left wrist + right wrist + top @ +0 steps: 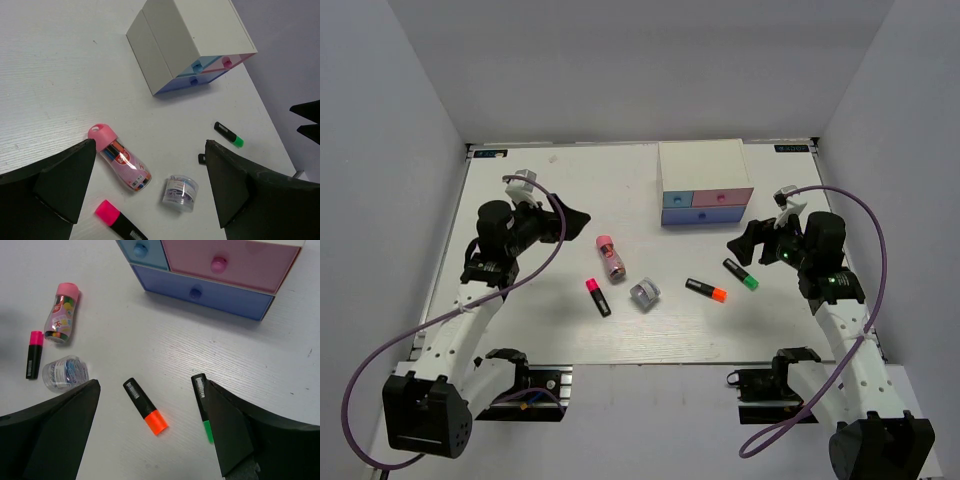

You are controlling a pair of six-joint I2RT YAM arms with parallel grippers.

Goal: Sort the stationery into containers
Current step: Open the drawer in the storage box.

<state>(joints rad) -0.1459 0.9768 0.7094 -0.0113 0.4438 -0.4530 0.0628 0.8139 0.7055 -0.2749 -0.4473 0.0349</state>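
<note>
White organiser (pixel 705 180), drawers shut, at the far side of the table (pixel 570 170). In front of it, seen from overhead: green marker (pixel 741 274), orange marker (pixel 706 290), clear tub (pixel 644 293), pink marker (pixel 598 296), pink-capped tube (pixel 610 257). Left gripper (pixel 575 218) and right gripper (pixel 738 243) hover with fingers wide and empty. All three views show the blue drawer (pixel 142 251), pink drawer (pixel 227 262) and lavender drawer (pixel 200 292). The left wrist view hides most of the orange marker.

White table (pixel 570 340) with drawer organiser (pixel 705 170), pink-capped tube (pixel 610 258), clear clip tub (pixel 644 294), pink marker (pixel 598 297), orange marker (pixel 706 290), green marker (pixel 741 274).
</note>
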